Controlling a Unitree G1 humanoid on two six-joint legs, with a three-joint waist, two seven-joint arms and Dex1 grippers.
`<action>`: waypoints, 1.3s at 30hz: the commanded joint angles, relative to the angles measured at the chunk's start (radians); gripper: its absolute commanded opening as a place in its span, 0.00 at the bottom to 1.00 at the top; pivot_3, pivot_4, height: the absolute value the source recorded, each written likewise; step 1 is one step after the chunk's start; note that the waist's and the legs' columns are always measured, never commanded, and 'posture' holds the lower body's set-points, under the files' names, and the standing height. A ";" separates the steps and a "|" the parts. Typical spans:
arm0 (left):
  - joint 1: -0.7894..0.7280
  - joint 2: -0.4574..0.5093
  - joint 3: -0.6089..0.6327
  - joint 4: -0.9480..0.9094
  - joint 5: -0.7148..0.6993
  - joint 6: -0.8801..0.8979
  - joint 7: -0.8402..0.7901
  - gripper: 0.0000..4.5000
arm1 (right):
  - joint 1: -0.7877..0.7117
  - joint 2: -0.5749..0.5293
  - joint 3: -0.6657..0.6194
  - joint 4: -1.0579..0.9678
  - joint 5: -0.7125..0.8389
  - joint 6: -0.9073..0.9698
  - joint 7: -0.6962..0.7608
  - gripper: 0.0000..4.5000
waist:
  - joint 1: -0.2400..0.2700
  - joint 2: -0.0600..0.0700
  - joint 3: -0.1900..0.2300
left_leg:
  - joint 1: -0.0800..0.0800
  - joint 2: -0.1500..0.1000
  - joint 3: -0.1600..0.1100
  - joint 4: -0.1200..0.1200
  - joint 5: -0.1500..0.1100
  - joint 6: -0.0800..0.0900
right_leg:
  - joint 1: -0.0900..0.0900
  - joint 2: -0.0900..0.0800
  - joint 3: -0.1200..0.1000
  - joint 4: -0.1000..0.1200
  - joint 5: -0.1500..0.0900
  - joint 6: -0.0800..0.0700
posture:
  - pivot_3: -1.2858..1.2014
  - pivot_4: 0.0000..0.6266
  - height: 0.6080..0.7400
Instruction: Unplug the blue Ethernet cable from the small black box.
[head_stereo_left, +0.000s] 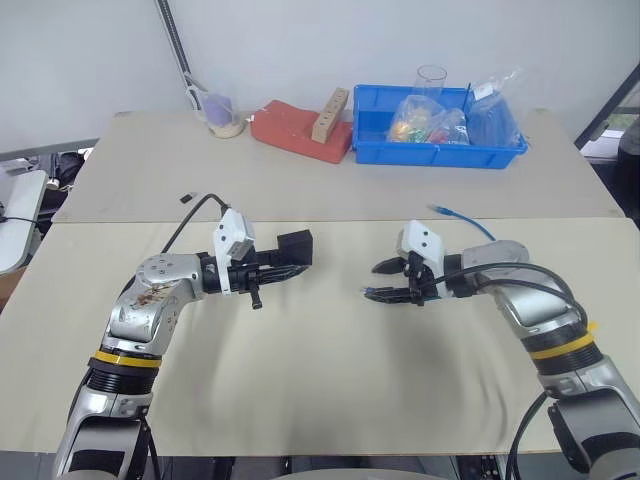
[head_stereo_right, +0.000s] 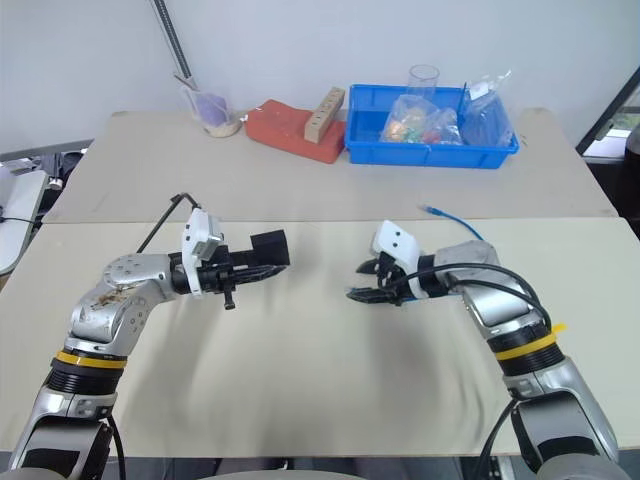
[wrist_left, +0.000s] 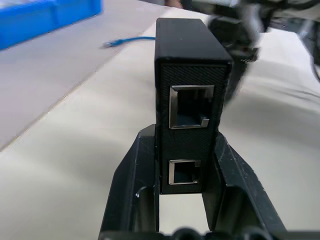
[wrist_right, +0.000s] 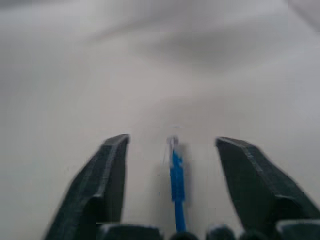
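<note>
Both ports empty on small black box (wrist_left: 190, 80).

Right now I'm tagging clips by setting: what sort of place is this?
Probably a lab or workshop bench: a plain table against a bare wall, with a blue bin of bagged parts and a drilled wooden block.

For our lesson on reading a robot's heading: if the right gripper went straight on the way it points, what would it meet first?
Probably the beige table: the right gripper, fingers apart, aims left and slightly down, seemingly below the small black box; depth unclear.
</note>
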 joint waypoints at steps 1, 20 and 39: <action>0.041 -0.032 0.093 -0.022 0.013 -0.053 0.128 0.13 | -0.004 0.003 -0.098 -0.195 0.114 0.123 -0.034 0.97 | -0.003 0.000 0.000 | 0.000 0.000 0.000 0.000 0.000 0.000 | 0.000 0.000 0.000 0.000 0.000 0.000 | 0.52 0.24 1.00; 0.127 -0.240 0.123 0.401 0.267 -0.487 0.478 0.13 | 0.024 0.141 -0.189 -0.447 0.276 0.357 -0.386 0.98 | 0.021 0.000 -0.001 | 0.000 -0.003 -0.001 -0.001 0.000 0.000 | 0.000 -0.005 -0.002 0.000 0.000 0.000 | 0.52 0.24 1.00; 0.218 -0.210 0.160 0.238 0.177 -0.373 0.437 0.99 | 0.016 0.123 -0.188 -0.401 0.269 0.325 -0.384 1.00 | 0.013 0.000 -0.001 | 0.000 -0.002 -0.001 -0.002 0.000 0.000 | 0.001 -0.005 -0.002 -0.001 0.000 0.000 | 0.52 0.24 1.00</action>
